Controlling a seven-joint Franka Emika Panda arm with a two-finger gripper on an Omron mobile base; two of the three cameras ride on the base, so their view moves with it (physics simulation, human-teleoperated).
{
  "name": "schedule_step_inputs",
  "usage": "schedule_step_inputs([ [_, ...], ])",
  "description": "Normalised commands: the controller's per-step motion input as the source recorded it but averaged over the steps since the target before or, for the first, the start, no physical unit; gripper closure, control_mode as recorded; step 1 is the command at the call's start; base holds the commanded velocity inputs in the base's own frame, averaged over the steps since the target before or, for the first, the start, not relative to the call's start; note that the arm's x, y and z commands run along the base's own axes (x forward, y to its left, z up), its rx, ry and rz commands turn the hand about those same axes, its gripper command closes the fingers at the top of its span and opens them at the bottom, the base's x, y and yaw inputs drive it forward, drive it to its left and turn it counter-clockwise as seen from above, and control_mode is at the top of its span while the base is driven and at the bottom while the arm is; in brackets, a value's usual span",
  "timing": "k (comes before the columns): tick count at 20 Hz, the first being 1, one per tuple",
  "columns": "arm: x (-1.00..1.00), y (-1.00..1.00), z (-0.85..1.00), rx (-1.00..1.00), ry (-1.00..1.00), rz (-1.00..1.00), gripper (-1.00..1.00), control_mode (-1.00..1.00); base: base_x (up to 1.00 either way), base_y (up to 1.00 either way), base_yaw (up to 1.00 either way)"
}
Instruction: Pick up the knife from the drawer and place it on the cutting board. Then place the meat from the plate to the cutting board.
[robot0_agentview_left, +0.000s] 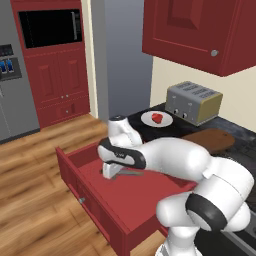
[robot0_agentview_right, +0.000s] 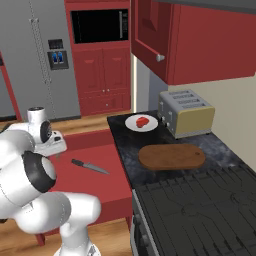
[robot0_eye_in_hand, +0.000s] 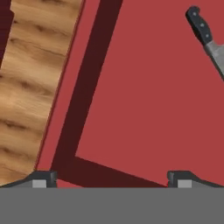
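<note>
The claw (robot0_eye_in_hand: 112, 179) is seen spread wide and holding nothing, hung over the open drawer (robot0_agentview_left: 90, 192) near one inner corner. In the hand view the knife (robot0_eye_in_hand: 206, 37) lies off toward the upper right edge, so the claw is judged not yet lined up with it. The pick would be done best if the claw were shifted until the black handle sits between the fingertips (robot0_eye_in_hand: 41, 178), turned so the jaws cross the handle, then lowered almost to the drawer floor before being closed; the thin blade is better avoided, since it may slip. The drawer holds the knife (robot0_agentview_right: 89, 166) alone, flat on its floor. Farther off, on the dark tabletop (robot0_agentview_right: 120, 145), the cutting board (robot0_agentview_right: 171, 156) lies bare. Beyond it the plate (robot0_agentview_right: 141, 122) carries the meat (robot0_agentview_right: 142, 121), beside a toaster (robot0_agentview_right: 186, 113).
</note>
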Motion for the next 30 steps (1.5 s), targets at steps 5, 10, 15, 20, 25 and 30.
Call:
schedule_step_inputs([
  [5,0.46,-0.23,0.00,0.00,0.01,0.31,-1.00,-1.00,0.00,0.00,0.00],
  [10,0.49,-0.07,-0.01,0.00,0.05,0.26,-1.00,-1.00,0.00,0.00,0.00],
  [15,0.31,0.00,-0.19,0.00,0.00,0.16,-1.00,-1.00,0.00,0.00,0.00],
  [20,0.24,0.01,-0.22,0.00,0.00,0.02,-1.00,-1.00,0.00,0.00,0.00],
  [25,0.23,0.03,-0.28,0.00,0.00,0.00,-1.00,-1.00,0.00,0.00,0.00],
  [30,0.19,0.00,-0.39,0.00,0.00,0.00,-1.00,-1.00,0.00,0.00,0.00],
])
